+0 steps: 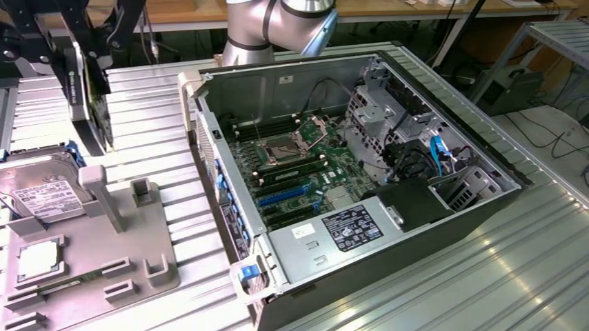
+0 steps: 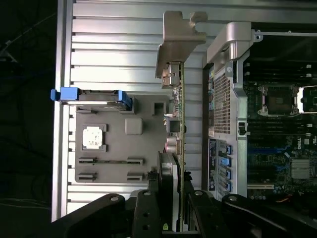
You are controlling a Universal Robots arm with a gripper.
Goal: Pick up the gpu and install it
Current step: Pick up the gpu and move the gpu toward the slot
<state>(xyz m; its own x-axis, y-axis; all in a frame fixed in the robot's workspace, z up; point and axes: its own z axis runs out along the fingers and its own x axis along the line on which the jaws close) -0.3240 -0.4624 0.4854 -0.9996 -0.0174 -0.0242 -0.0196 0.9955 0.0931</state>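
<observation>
A slatted metal tabletop (image 1: pixel 442 289) carries an open computer case (image 1: pixel 267 86) at mid-frame. In the exterior view's upper left the gpu (image 1: pixel 92 117) hangs edge-on above the tabletop, apart from the case. The tool (image 2: pixel 173 213) is closed narrowly on it, seemingly across the fan shroud and board. The card looks light, stiff and fragile. It is best gripped by the shroud and board edges, away from the contacts.

Exterior camera: high, off one corner of the computer case (image 1: pixel 276 89), angled down into its open side, mid range.

Wrist camera: above the slatted table (image 2: pixel 119 49) beside the case, facing straight down past the gripper (image 2: pixel 173 201) clamping the gpu (image 2: pixel 180 114), seen edge-on.

Shared: motherboard (image 1: pixel 304 172) inside the case, and grey parts tray (image 1: pixel 92 241) just beside it.
</observation>
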